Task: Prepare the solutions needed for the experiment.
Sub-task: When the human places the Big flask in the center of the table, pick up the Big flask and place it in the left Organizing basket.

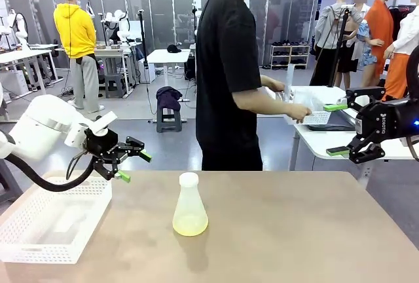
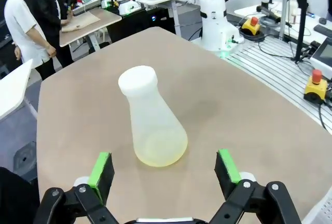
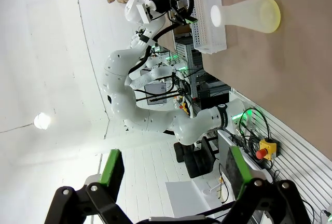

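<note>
Sitting on the near-middle of the tan table (image 1: 294, 230): frosted conical flask (image 1: 190, 207), upright, with the solutions (image 1: 190, 225) as a shallow yellow-green layer at its bottom. Off to the left, white perforated basket (image 1: 46, 224) at the table edge. Just above that, left gripper (image 1: 134, 166), jaws spread wide, holding nothing. Over at the right, right gripper (image 1: 337, 129), also wide and empty. Farther back, person (image 1: 232, 73) in a black shirt at another table.

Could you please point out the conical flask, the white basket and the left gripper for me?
conical flask (image 1: 190, 209): front view, on its frosted body.
white basket (image 1: 39, 247): front view, on its perforated front wall.
left gripper (image 1: 134, 166): front view, midway between its green-padded fingertips.
</note>
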Available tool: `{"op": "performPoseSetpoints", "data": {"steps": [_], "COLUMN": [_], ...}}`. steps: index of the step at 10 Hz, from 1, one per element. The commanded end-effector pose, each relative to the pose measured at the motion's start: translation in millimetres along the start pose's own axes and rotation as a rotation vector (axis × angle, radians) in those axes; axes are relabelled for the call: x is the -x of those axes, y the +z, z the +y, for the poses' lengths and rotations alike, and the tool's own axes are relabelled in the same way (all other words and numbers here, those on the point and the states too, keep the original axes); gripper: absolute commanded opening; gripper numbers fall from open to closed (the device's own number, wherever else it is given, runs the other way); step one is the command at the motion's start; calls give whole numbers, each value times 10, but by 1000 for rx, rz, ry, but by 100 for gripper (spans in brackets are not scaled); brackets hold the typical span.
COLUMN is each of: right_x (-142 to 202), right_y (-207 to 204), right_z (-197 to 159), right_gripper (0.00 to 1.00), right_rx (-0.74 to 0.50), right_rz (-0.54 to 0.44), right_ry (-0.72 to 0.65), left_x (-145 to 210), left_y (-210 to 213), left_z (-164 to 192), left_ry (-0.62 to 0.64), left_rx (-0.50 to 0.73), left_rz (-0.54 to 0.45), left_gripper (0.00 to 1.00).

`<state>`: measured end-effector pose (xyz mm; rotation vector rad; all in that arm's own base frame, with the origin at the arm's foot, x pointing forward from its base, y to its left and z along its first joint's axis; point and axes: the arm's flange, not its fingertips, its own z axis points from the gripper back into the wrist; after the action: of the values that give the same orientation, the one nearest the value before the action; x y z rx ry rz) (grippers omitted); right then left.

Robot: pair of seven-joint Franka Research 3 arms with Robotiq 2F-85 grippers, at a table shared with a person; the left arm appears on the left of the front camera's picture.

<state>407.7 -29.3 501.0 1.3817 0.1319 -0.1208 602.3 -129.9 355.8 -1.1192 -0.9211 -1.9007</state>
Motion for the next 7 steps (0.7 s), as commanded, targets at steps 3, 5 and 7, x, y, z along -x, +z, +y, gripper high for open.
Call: {"op": "performPoseSetpoints", "data": {"steps": [3,5,7], "right_x": [10,10,10], "right_y": [-8,-8,-8], "right_z": [9,9,9], "right_gripper": [100,100,100], "right_rx": [4,4,4], "right_rz": [-7,-7,-7], "right_ry": [6,6,6], "left_x": [-81,-68,44], "left_y": [-447,-629,-778], "left_z": [256,390,505], "left_ry": [-23,-29,1], "left_rx": [38,108,153], "left_rz": [75,125,136], "left_gripper": [100,100,100]}}
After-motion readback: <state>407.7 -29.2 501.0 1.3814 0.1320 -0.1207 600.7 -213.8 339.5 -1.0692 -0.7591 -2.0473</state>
